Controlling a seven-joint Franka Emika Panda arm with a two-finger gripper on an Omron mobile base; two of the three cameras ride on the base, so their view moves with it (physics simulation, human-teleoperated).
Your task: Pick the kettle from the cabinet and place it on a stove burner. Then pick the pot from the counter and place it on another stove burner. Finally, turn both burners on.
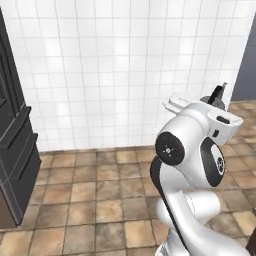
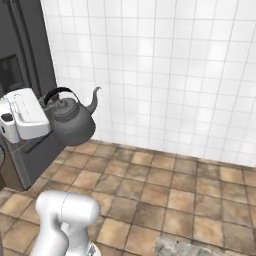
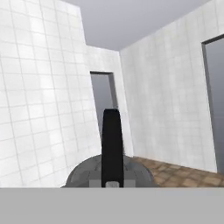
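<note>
Over the floor, left base view: we see the white arm (image 1: 192, 170) rising from the lower right, folded at its elbow, with white wall tiles (image 1: 115, 65) behind it.
Kettle, left base view: we make out just a sliver of the kettle (image 1: 216, 95), its black handle and a bit of grey body peeking above the hand at the arm's far end.
Surroundings, left base view: we note brown floor tiles (image 1: 95, 195) below and a dark appliance (image 1: 15, 145) at the left edge.
Kettle, right base view: we see the kettle (image 2: 72, 117) in full, hanging in the air well above the floor tiles (image 2: 160, 195), upright, its spout pointing right toward the wall tiles (image 2: 170, 70).
Gripper, right base view: we place the gripper (image 2: 47, 102) at the left end of the black arched handle; the white hand covers the fingers, so we read a narrow grasp on the handle from the kettle hanging there.
Background, right base view: we see the dark appliance (image 2: 25, 65) behind the hand.
Kettle, hand view: we look along the black handle (image 3: 112, 148), which stands as a dark bar over the grey domed lid of the kettle (image 3: 87, 173).
Room, hand view: we see tiled walls, a dark doorway (image 3: 105, 109) and a strip of brown floor beyond.
</note>
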